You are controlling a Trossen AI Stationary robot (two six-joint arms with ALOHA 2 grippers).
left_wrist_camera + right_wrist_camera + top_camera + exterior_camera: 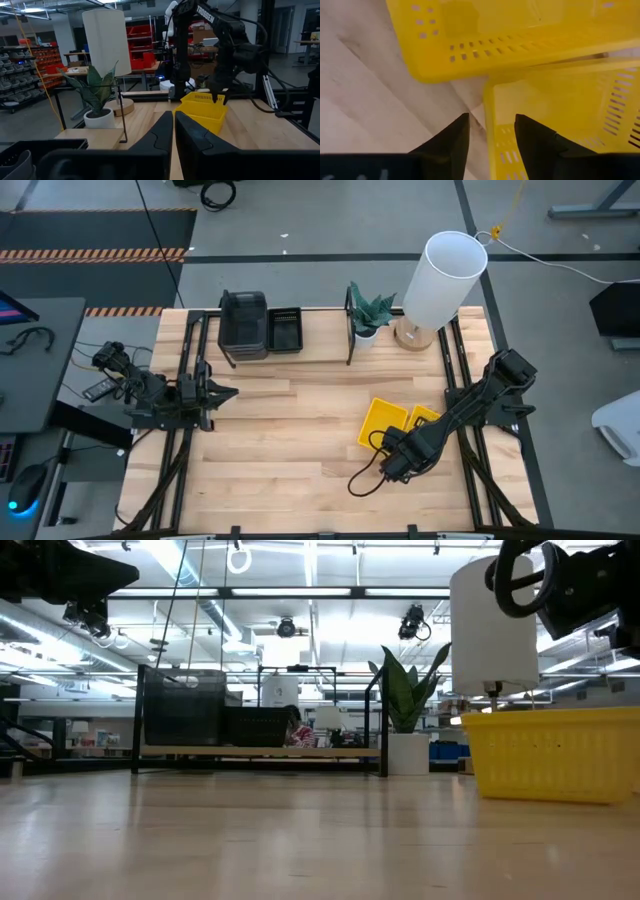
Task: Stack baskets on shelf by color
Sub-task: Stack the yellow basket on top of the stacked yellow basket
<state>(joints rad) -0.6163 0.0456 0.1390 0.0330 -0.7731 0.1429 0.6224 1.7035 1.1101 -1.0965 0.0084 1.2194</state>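
Two yellow baskets lie side by side on the table at the right: one (383, 421) nearer the middle, one (424, 416) beside it. My right gripper (491, 127) is open just above them. Its fingers stand either side of the rim (488, 107) of the nearer basket (570, 110), one outside and one over the inside, and I see no touch. The other yellow basket (510, 35) lies just beyond. My left gripper (173, 132) is shut and empty at the table's left (225, 392). Stacked dark grey baskets (243, 325) and a black slatted basket (285, 330) stand on the shelf (320, 348).
A potted plant (370, 315) stands at the shelf's right end, and a white lamp (440, 275) on a round wooden base stands at the far right. A black cable (365, 480) loops in the air near my right gripper. Bare wood lies in the table's middle and near side.
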